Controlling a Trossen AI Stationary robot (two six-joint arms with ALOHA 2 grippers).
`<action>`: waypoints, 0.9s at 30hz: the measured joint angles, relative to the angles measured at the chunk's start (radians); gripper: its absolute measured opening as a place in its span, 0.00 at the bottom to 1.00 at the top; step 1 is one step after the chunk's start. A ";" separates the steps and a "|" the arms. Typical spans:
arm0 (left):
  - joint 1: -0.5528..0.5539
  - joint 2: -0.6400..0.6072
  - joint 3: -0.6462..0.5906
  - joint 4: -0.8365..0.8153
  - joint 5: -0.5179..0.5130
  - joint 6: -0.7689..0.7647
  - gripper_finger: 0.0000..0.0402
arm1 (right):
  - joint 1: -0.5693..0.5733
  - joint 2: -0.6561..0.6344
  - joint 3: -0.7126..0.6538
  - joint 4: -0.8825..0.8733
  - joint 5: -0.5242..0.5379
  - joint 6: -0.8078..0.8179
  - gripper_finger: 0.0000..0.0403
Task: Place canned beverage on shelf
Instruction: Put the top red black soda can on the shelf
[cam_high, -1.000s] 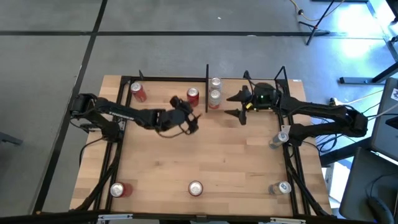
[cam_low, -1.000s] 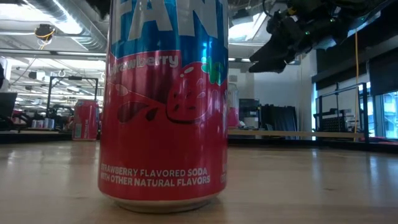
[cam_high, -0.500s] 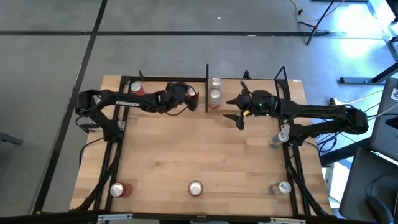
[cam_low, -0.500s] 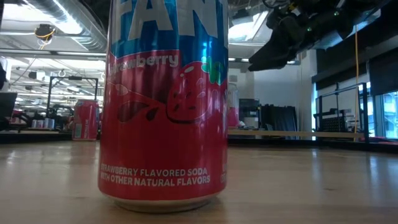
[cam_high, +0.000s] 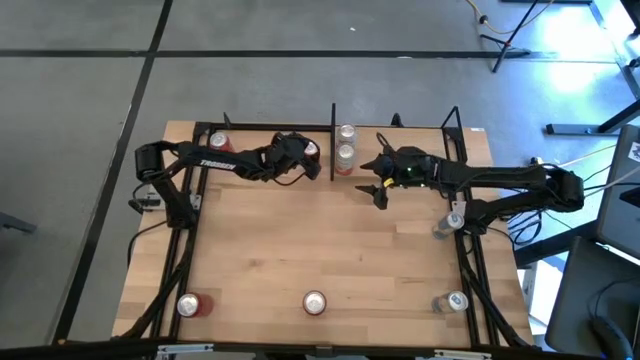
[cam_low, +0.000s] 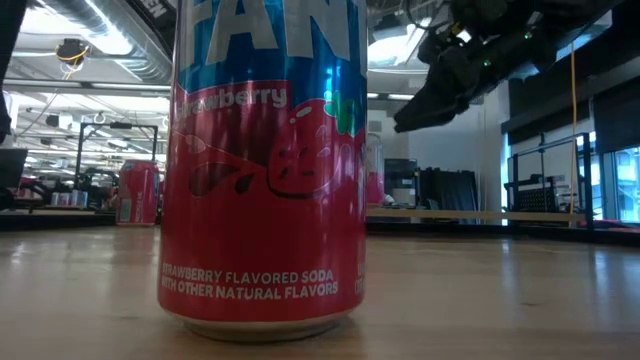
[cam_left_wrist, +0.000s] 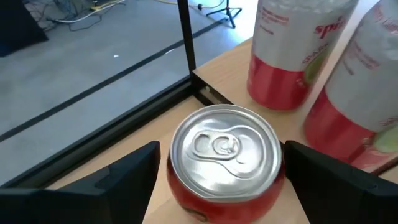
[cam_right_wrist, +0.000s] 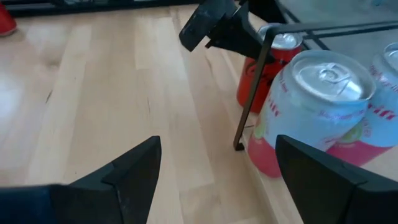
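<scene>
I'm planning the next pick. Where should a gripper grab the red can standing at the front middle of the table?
Grip the red can around its round side wall, coming down from above. It stands upright with bare tabletop all round.

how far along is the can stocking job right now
Done: three cans sit at the table's far edge, a red can at the far left and two pale cans by the divider. In hand: the left gripper straddles another red can, fingers open either side, not clamped. The right gripper hangs open near the pale cans. Left: three cans along the near edge and one by the right frame.
</scene>
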 joint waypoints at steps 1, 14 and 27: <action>0.002 0.003 0.000 -0.001 0.001 0.000 0.81 | 0.000 0.007 0.000 0.005 0.000 0.000 0.74; 0.009 0.067 0.000 0.008 0.036 0.002 0.79 | 0.000 0.028 0.000 0.046 -0.002 -0.001 0.74; -0.084 -0.008 -0.004 -0.104 0.067 0.003 0.57 | 0.078 0.028 0.000 0.036 0.000 -0.026 0.74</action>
